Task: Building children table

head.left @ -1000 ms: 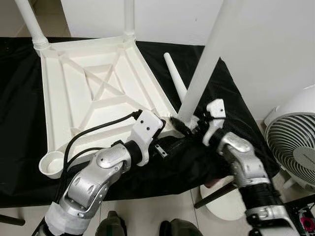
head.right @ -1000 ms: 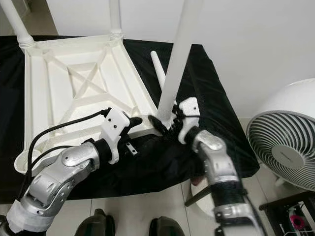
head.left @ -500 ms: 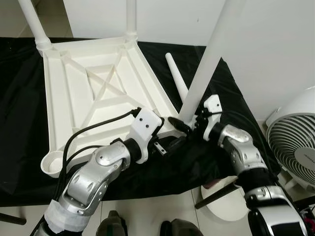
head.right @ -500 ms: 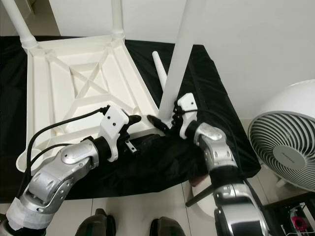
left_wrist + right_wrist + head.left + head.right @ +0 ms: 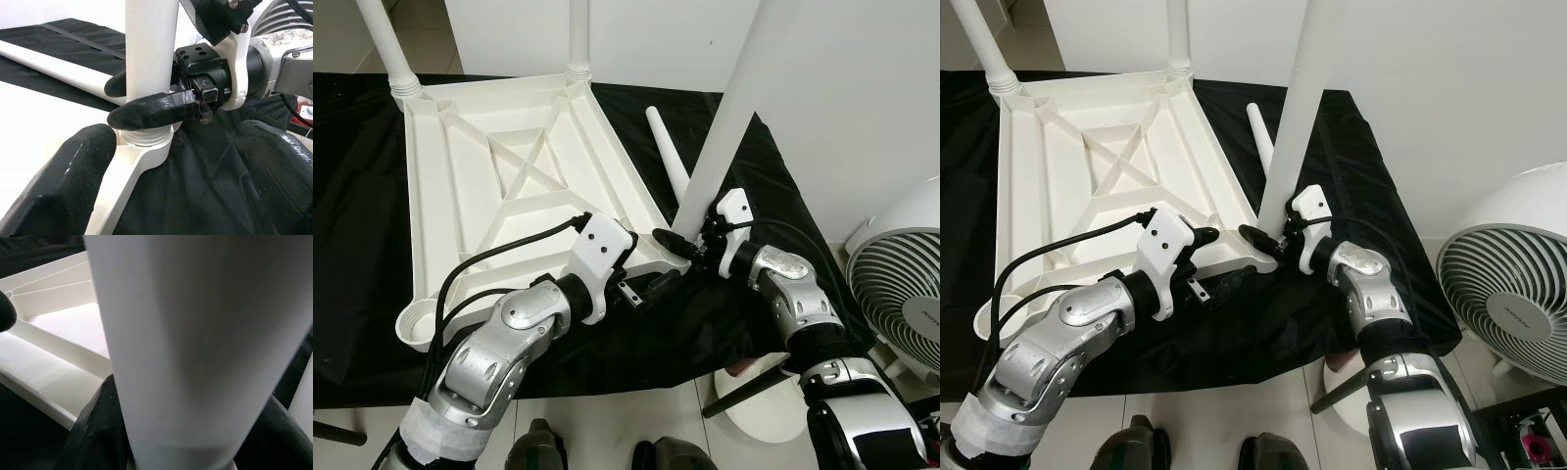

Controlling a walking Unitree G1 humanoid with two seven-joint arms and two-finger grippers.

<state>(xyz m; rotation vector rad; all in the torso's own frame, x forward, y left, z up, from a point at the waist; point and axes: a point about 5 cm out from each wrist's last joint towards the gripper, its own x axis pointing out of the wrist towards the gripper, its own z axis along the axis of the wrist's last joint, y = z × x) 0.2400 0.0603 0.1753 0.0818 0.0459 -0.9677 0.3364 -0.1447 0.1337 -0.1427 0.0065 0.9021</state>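
Note:
The white children's table (image 5: 423,196) lies upside down on a black cloth. Two legs (image 5: 578,34) stand in its far corners. A third white leg (image 5: 734,108) rises slightly tilted from the near right corner socket (image 5: 146,142). My right gripper (image 5: 690,243) is shut on that leg's base, its fingers (image 5: 151,110) clamped just above the socket. My left gripper (image 5: 646,272) is open, with its fingers (image 5: 68,181) on either side of the same corner. A loose leg (image 5: 666,157) lies on the cloth beyond the corner. In the right wrist view, the leg (image 5: 186,347) fills the space between the fingers.
The near left corner socket (image 5: 419,326) holds no leg. A white fan (image 5: 901,284) stands on the floor at the right, with a round white base (image 5: 754,392) beside the cloth's edge. A white wall runs behind the cloth. My feet (image 5: 538,450) are at the front edge.
My right gripper has turned a little while it stays on the leg's base. The left gripper keeps its place at the corner. The camera has shifted slightly.

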